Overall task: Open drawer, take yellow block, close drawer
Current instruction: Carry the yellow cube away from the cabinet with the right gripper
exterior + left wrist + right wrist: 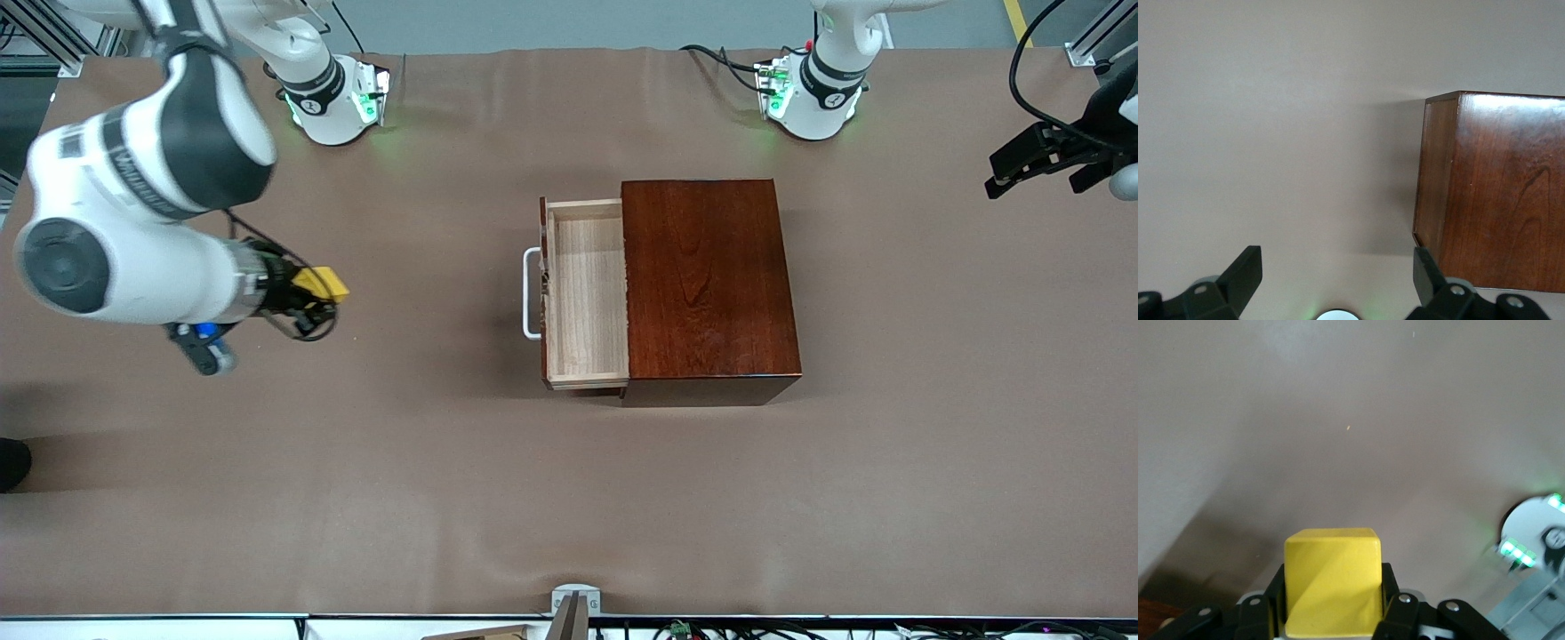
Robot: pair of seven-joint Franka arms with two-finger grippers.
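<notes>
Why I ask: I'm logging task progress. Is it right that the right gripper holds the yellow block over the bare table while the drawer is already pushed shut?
Not quite. The right gripper does hold the yellow block over the bare table, but the drawer is not shut: the front view shows it pulled out of the wooden box, its pale inside exposed.

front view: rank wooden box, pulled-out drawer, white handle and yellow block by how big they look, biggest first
1. wooden box
2. drawer, open part
3. white handle
4. yellow block, held up off the table in the right gripper, so nearer the camera; looks smallest anyway
</notes>
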